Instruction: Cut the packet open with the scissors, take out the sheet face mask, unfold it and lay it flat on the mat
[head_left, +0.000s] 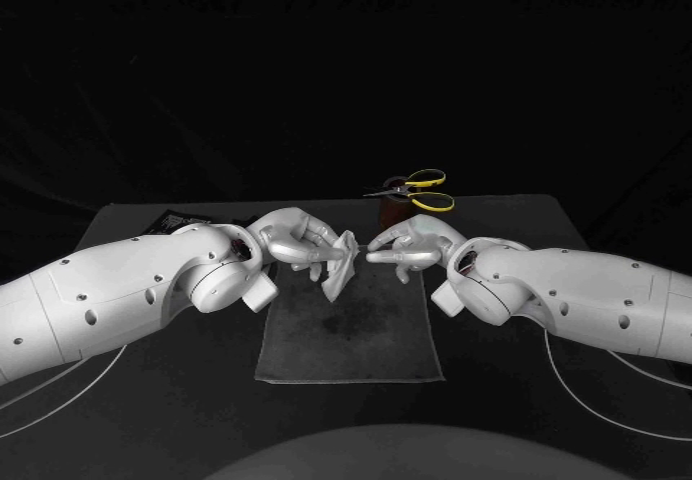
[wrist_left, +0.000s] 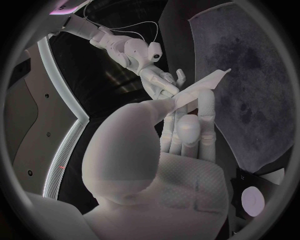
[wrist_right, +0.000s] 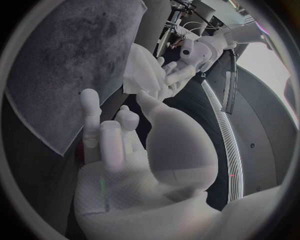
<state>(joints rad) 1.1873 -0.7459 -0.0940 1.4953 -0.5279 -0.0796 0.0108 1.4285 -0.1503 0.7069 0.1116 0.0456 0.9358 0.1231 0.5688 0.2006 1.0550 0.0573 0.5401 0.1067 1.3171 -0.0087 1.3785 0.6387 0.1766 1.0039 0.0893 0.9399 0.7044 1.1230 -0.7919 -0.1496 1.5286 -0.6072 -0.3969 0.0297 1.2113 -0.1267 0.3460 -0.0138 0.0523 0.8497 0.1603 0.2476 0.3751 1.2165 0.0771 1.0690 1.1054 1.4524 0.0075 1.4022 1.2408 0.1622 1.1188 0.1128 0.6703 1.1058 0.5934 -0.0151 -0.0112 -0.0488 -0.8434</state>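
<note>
The surface (head_left: 144, 400) is a dark, matte tabletop that looks dull grey under dim light. It runs back to a straight far edge. Behind that edge hangs a black backdrop (head_left: 173, 100) with faint folds just visible in it. To either side of the surface everything falls into blackness.

One pair of yellow-handled metal scissors (head_left: 415, 190), one dark grey rectangular cloth mat (head_left: 349, 340), one white sheet face mask (head_left: 342, 268).
</note>
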